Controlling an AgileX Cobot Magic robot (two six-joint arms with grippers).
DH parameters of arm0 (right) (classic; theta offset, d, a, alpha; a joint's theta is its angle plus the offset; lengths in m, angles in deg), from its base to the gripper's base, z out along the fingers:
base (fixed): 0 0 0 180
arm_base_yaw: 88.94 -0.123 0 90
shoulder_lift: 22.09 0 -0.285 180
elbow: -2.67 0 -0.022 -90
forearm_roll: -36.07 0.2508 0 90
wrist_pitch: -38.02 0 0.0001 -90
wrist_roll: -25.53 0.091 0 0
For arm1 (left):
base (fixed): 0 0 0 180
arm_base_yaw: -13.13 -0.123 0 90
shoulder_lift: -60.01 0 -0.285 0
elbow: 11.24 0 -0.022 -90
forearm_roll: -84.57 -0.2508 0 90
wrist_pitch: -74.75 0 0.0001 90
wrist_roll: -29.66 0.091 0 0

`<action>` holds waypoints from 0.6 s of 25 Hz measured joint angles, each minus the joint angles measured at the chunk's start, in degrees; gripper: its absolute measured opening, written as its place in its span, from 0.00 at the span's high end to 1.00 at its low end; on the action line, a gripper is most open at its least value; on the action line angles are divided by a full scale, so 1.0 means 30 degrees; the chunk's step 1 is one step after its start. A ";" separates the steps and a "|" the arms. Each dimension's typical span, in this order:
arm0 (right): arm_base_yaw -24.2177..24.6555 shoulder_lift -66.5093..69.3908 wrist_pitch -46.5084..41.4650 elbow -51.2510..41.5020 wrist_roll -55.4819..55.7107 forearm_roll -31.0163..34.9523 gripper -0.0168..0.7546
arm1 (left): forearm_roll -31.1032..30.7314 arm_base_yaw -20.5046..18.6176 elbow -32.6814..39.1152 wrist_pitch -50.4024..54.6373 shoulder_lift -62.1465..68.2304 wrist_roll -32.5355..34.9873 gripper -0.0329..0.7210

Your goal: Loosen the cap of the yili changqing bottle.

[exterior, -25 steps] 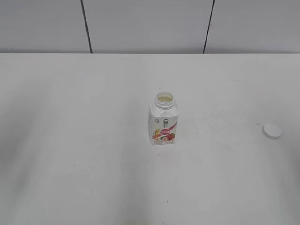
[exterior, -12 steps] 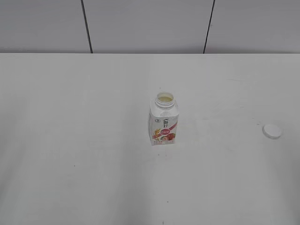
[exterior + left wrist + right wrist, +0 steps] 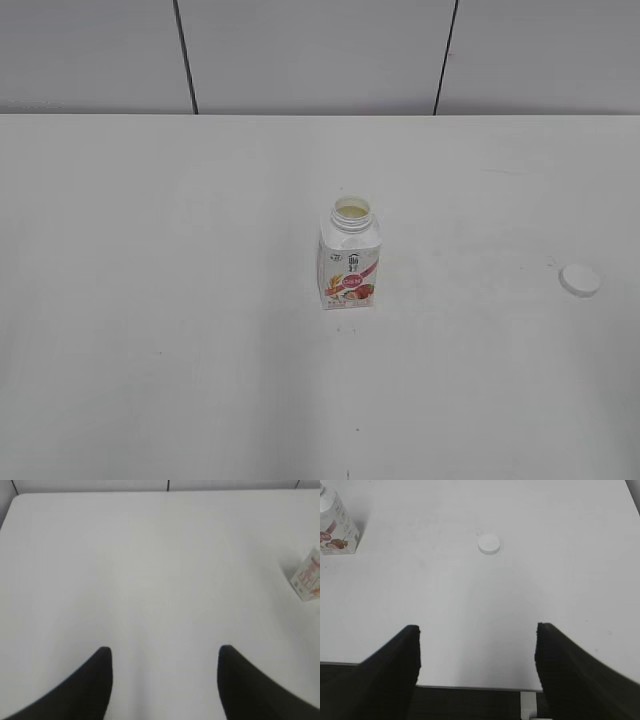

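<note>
Yili changqing bottle stands upright near the middle of the white table, neck bare and mouth open; pale contents visible inside the rim. Label with red fruit faces the exterior camera. The cap is off, lying flat on the table well to the right of the bottle and apart from it, nothing touching it. Judgement: the cap is not merely loosened but fully removed and set aside, so the task reads as complete, or past complete; placing it well clear of the bottle keeps it out of the way of the arms and lets the bottle stand undisturbed. Neither arm appears in the exterior view. Right wrist view: bottle at the upper left corner, cap ahead on the table, both well away from the right gripper, whose two dark fingers stand wide apart with only bare table and the near table edge between them; it holds nothing. Left wrist view: left gripper fingers parted moderately, narrower than the right, empty, over bare table; a corner of the bottle shows at the right edge, well apart. Both arms read as pulled back clear of the work.
</note>
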 joint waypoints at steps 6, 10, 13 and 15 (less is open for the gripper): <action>0.0000 -0.1018 0.0015 -0.0150 -0.0036 -0.0021 0.25 | 0.1373 0.0000 0.0337 0.0486 -0.1830 0.0637 0.40; 0.0000 -0.2156 -0.0006 -0.0159 -0.0036 -0.0021 0.25 | 0.2015 0.0000 0.0337 0.0510 -0.1851 0.1339 0.40; 0.0000 -0.2283 0.0011 -0.0159 -0.0036 -0.0021 0.25 | 0.2100 0.0000 0.0353 0.0510 -0.1851 0.1433 0.40; 0.0000 -0.2283 0.0011 -0.0159 -0.0036 -0.0021 0.25 | 0.2167 0.0000 0.0353 0.0510 -0.1851 0.1433 0.40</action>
